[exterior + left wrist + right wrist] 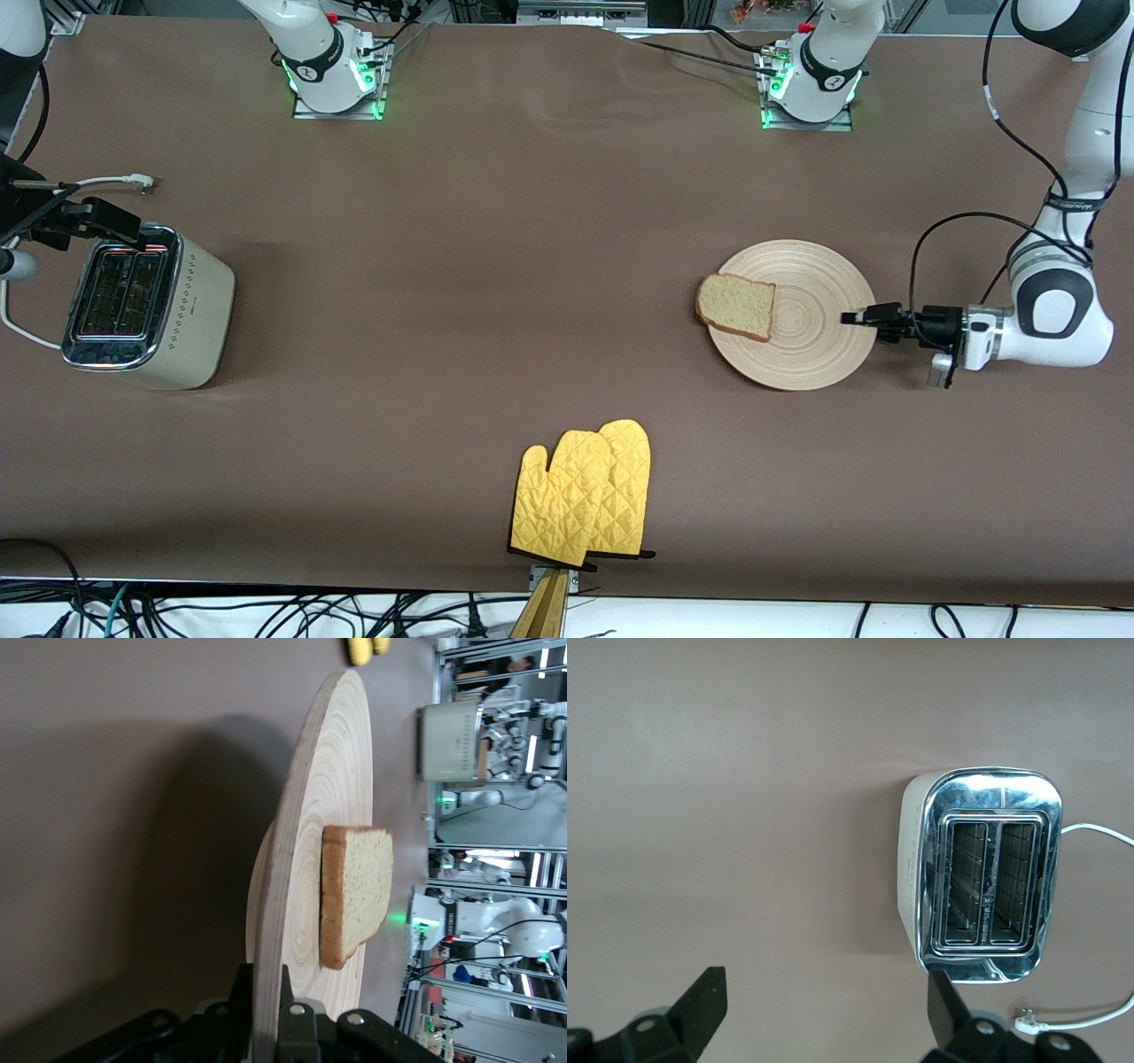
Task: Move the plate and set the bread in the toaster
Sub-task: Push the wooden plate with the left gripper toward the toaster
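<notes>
The plate (811,354) is held above the table (496,292) toward the left arm's end, with the bread (736,306) resting on it at the side toward the toaster, one corner of the slice reaching past the rim. The left gripper (855,318) is clenched on the plate's rim at the side away from the bread; the left wrist view shows its fingers (292,1028) pinching the edge of the plate (306,868) with the bread (357,893) lying flat. The toaster (146,306) stands upright near the table edge at the right arm's end, both slots bare, its white cord (111,182) trailing beside it. The right gripper (824,1014) hovers over that end of the table beside the toaster (983,875), fingers spread and holding nothing. A pair of yellow oven mitts (585,496) lies at the table edge nearest the front camera.
</notes>
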